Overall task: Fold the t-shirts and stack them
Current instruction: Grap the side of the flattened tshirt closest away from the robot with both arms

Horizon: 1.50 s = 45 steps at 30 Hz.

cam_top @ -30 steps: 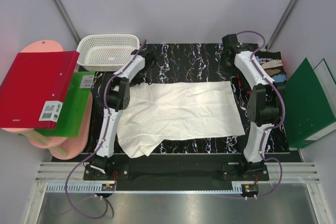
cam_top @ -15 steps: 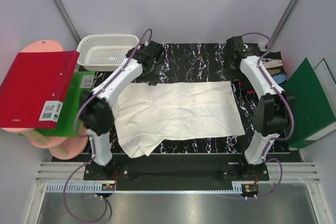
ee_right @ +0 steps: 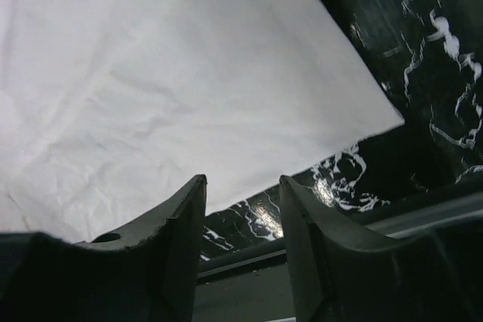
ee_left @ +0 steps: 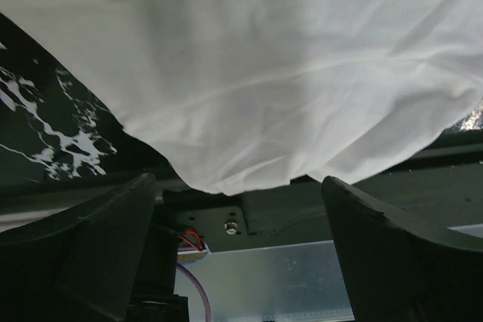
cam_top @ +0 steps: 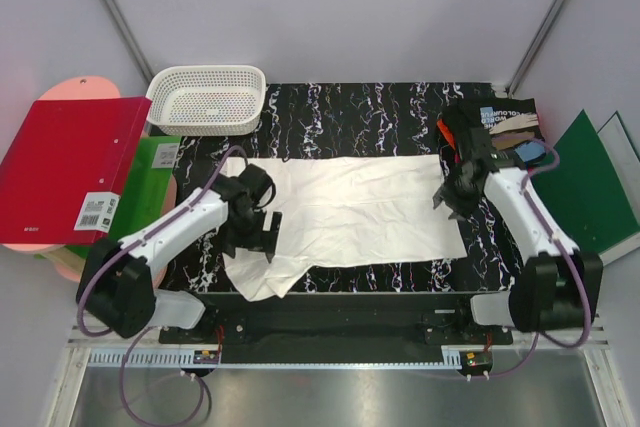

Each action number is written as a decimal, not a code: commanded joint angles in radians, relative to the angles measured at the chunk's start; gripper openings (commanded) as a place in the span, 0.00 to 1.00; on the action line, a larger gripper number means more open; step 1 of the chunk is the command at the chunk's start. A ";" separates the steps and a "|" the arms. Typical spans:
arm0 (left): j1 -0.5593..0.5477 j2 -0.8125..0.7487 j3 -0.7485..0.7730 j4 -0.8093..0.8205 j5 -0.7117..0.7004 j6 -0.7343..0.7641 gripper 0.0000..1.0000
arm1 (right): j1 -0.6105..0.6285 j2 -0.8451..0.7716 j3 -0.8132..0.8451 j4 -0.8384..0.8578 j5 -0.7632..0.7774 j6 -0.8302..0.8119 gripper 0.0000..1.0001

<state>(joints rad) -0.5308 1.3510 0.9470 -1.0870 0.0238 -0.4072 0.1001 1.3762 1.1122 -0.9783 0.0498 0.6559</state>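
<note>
Holding it all — table (cam_top: 380, 107): black, veined white, arms bolted at its near edge.
White t-shirt (cam_top: 350, 212): spread flat mid-table, no lettering showing, outline much as a second ago. One loose flap trailing off the near-left corner toward the table's edge. Not yet folded.
Left arm (cam_top: 180, 225) and right arm (cam_top: 522, 205): stretched to the shirt's far edge a second ago, now swung back toward the near side, left to the near-left flap and right to the right hem. Reads as work at the far edge over and a first fold being set up.
Red binder (cam_top: 70, 172): lying off the table's left side atop a green binder (cam_top: 140, 197); no part in the job.
Basket (cam_top: 165, 107): white lattice, far-left corner, well apart from the shirt; nothing visible inside.
Black t-shirt (cam_top: 512, 119): folded, print up, at the far-right corner just beyond the right arm — apparently the stack to be joined.
Left gripper (ee_left: 241, 262): spread wide, gripping nothing; poised low over the shirt's near-left flap.
Right gripper (ee_right: 241, 239): roughly half spread, gripping nothing; hovering just short of the shirt's sharp near-right corner, bare table showing between the fingers.
</note>
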 commanded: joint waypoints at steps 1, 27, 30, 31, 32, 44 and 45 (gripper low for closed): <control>-0.001 -0.133 -0.060 0.053 0.125 -0.119 0.99 | -0.124 -0.178 -0.201 -0.014 -0.187 0.209 0.48; -0.009 -0.481 -0.396 0.137 0.182 -0.507 0.99 | -0.313 -0.382 -0.591 0.047 -0.217 0.442 0.44; -0.009 -0.423 -0.401 0.131 0.188 -0.472 0.99 | -0.315 -0.359 -0.580 0.073 -0.243 0.444 0.45; -0.012 -0.408 -0.389 0.122 0.185 -0.452 0.99 | -0.315 -0.353 -0.580 0.084 -0.249 0.447 0.45; -0.023 -0.398 -0.355 0.101 0.176 -0.446 0.99 | -0.315 -0.351 -0.577 0.089 -0.254 0.452 0.45; -0.028 -0.380 -0.381 0.044 0.145 -0.420 0.99 | -0.316 -0.232 -0.540 0.193 -0.298 0.472 0.46; -0.028 -0.378 -0.398 0.053 0.154 -0.420 0.99 | -0.315 -0.215 -0.537 0.204 -0.297 0.470 0.46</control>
<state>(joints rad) -0.5549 0.9718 0.6067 -1.0466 0.1604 -0.8349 -0.2104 1.1259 0.5220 -0.8295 -0.2256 1.1049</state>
